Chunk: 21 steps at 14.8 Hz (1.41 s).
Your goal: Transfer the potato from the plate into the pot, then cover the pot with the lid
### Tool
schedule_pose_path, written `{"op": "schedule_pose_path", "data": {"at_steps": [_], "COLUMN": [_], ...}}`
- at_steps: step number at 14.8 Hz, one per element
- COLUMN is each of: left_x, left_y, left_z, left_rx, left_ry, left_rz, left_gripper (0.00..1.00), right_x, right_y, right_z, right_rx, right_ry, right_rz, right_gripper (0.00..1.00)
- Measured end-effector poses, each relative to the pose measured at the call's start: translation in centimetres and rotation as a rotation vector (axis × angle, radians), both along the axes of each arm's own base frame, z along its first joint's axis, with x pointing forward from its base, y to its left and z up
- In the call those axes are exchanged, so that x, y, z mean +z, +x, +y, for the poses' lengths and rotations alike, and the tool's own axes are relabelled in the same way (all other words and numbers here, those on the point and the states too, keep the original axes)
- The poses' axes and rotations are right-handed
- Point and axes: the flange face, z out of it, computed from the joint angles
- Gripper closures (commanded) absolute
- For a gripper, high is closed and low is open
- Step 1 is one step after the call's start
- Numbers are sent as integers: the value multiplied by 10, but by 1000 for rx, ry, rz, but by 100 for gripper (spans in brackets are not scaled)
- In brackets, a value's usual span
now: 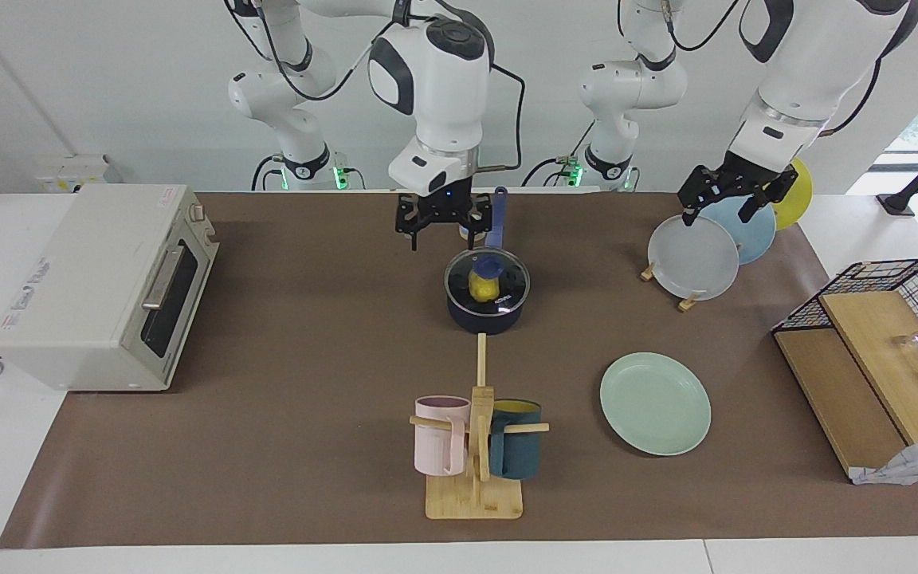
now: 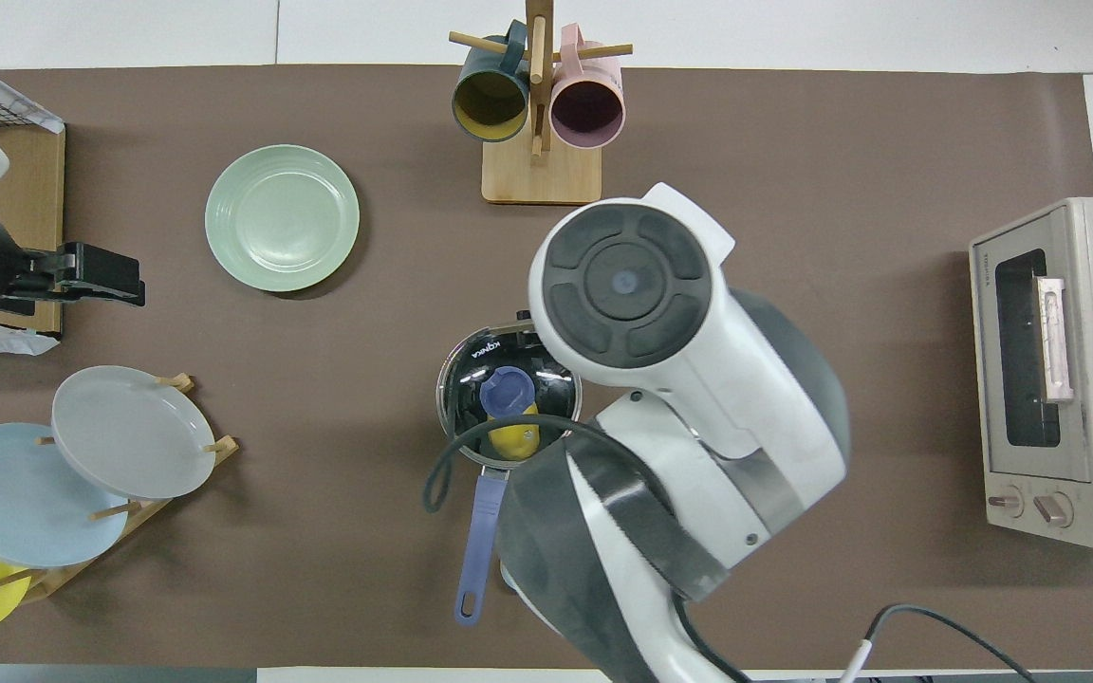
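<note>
The dark navy pot (image 1: 484,312) stands mid-table with its blue handle (image 1: 497,215) pointing toward the robots. The glass lid (image 1: 507,279) with its blue knob (image 1: 489,265) lies on the pot. The yellow potato (image 1: 480,288) shows through the glass, inside the pot. The pot (image 2: 459,398), the knob (image 2: 507,390) and the potato (image 2: 514,439) also show in the overhead view. The mint-green plate (image 1: 655,403) is empty. My right gripper (image 1: 442,229) is open and empty, raised over the table beside the pot. My left gripper (image 1: 720,206) waits open over the plate rack.
A toaster oven (image 1: 100,287) stands at the right arm's end. A wooden mug rack (image 1: 475,446) with a pink and a teal mug stands farther from the robots than the pot. A plate rack (image 1: 706,247) and a wire basket (image 1: 897,303) are at the left arm's end.
</note>
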Motion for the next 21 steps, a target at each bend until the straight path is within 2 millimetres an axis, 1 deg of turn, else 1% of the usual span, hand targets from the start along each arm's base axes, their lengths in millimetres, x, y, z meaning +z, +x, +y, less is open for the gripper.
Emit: {"op": "schedule_pose_path", "data": {"at_steps": [1,2,3,4,5,6,7,8,9,10,12,13,15,18,21], "left_x": [0,0,0,0,0,0,0,0,0,0,0,0,0,0,0], "left_y": [0,0,0,0,0,0,0,0,0,0,0,-1,-1,-1,-1], "left_z": [0,0,0,0,0,0,-1,-1,-1,-1,-1,-1,-2,-2,-2], "left_rx": [0,0,0,0,-1,-1,-1,-1,-2,-2,-2,-2,-3,-3,-3], "left_ry": [0,0,0,0,0,0,0,0,0,0,1,1,1,1,1], "left_rz": [0,0,1,1,1,1,2,2,2,2,3,3,3,4,4], "left_gripper": [0,0,0,0,0,0,0,0,0,0,0,0,0,0,0], "right_x": [12,23,36,48,58,62,60,56,49,44,37,37,39,40,38], "right_y": [4,10,17,25,31,35,37,37,36,33,25,21,18,18,18], "right_z": [-23,-54,-93,-138,-188,-235,-274,-299,-311,-312,-303,-300,-303,-314,-336], "right_rx": [13,29,56,90,122,142,150,151,148,149,165,172,169,149,108], "right_ry": [-9,-20,-30,-37,-41,-42,-41,-40,-38,-38,-38,-39,-39,-37,-35], "right_rz": [11,25,43,58,72,86,101,116,132,143,140,134,124,124,128], "right_gripper": [0,0,0,0,0,0,0,0,0,0,0,0,0,0,0]}}
